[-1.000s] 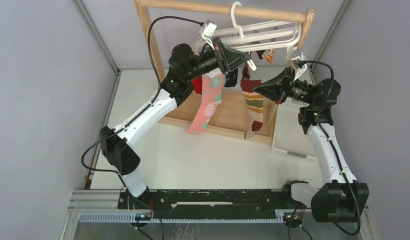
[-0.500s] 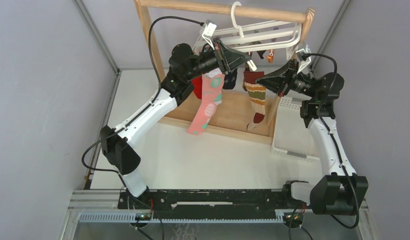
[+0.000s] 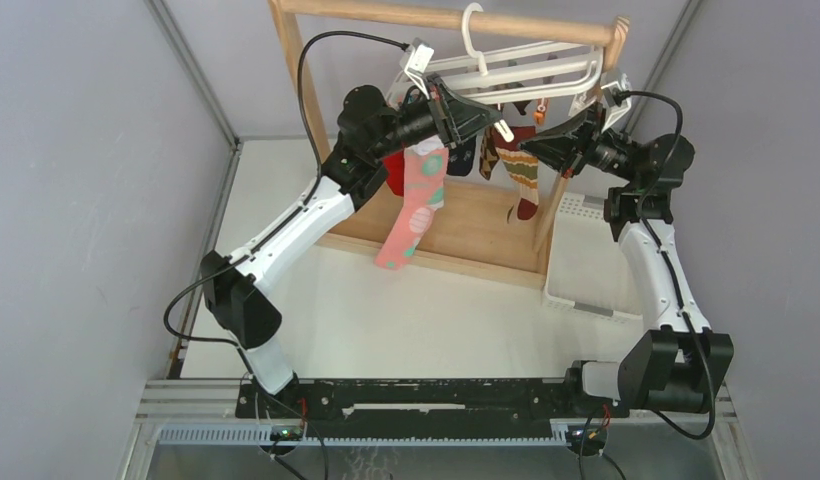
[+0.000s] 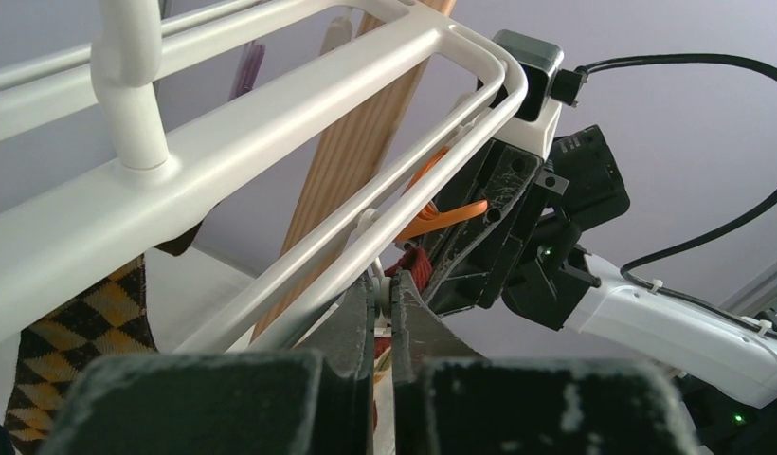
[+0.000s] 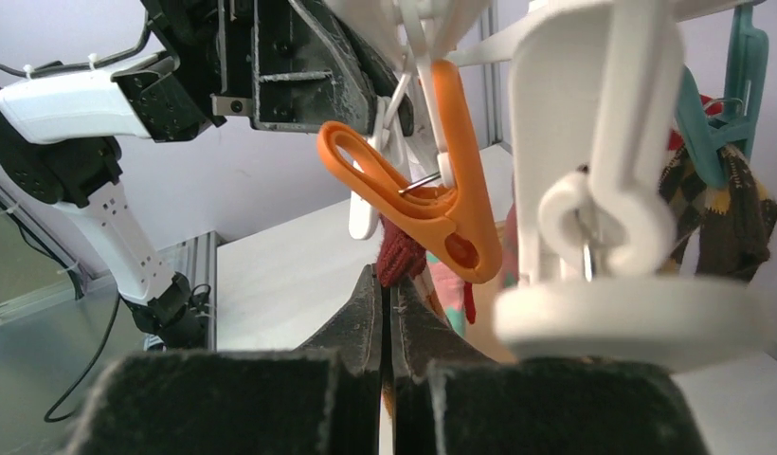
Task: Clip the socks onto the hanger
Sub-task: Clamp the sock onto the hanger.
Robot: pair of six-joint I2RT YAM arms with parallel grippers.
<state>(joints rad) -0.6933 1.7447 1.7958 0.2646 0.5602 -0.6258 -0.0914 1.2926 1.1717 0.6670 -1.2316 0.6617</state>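
Observation:
The white hanger (image 3: 531,62) hangs by its hook from the wooden rack. A pink sock with teal dots (image 3: 418,200), a red sock (image 3: 394,170) and a dark sock (image 3: 464,158) dangle from its clips. My left gripper (image 3: 494,118) is up at the frame, shut on a small white clip (image 4: 383,287) under the hanger's rail (image 4: 271,142). My right gripper (image 3: 528,150) is shut on the red cuff (image 5: 404,254) of the striped sock (image 3: 523,172) and holds it just beneath an orange clip (image 5: 442,204). The sock's foot hangs free below.
The tall wooden rack (image 3: 446,17) stands on a wooden base (image 3: 466,225) at the back. A white slatted basket (image 3: 586,270) sits right of it. A brown diamond-patterned sock (image 5: 721,204) hangs from a teal clip. Grey walls close in on both sides.
My right gripper has lifted the striped sock up and back, from beside the rack's post to just under the hanger's clips. The left gripper has stayed at the frame.

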